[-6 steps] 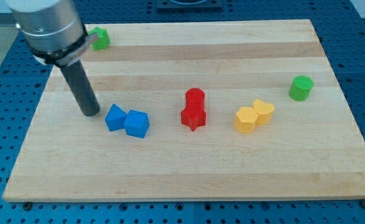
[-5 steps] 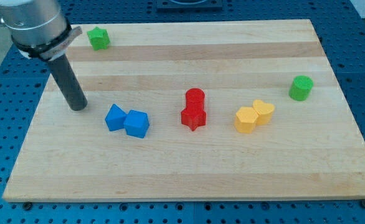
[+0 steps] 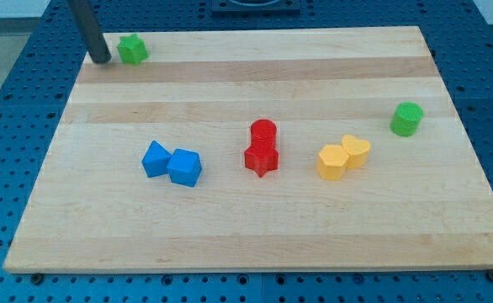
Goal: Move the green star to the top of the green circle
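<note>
The green star (image 3: 132, 50) lies at the board's top left corner. My tip (image 3: 101, 60) stands just to its left, a small gap apart, at the board's left edge. The green circle (image 3: 406, 119) stands far off at the view's right, about midway down the board. The rod rises out of the top of the view.
Two blue blocks (image 3: 172, 162) lie side by side left of centre. A red cylinder (image 3: 263, 132) touches a red star (image 3: 262, 157) at the centre. Two yellow blocks (image 3: 343, 156) lie right of centre. The wooden board (image 3: 246, 236) sits on a blue perforated table.
My tip has moved from beside the blue blocks up and to the left, and now stands next to the green star. No block has moved.
</note>
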You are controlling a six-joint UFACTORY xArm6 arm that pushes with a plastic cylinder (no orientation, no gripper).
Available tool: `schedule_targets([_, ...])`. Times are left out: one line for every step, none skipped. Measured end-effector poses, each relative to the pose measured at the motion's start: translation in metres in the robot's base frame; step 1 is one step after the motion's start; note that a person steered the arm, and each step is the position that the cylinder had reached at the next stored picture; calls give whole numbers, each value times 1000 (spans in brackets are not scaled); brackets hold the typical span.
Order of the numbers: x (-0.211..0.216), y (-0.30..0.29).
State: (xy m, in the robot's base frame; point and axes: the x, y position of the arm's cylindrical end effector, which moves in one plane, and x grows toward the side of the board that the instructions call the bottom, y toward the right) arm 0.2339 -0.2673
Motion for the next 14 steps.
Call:
schedule_targets([-36, 10])
schedule_targets([-28, 11])
schedule_targets([-11, 20])
schedule_targets([13, 94])
schedule_targets([44, 198])
schedule_targets([82, 305])
schedule_targets([110, 381])
schedule_targets([103, 379])
schedule_targets([62, 342])
schedule_targets([22, 297])
schedule_targets([-16, 248])
schedule_targets([-42, 197])
schedule_targets([-42, 174])
schedule_targets([-32, 137])
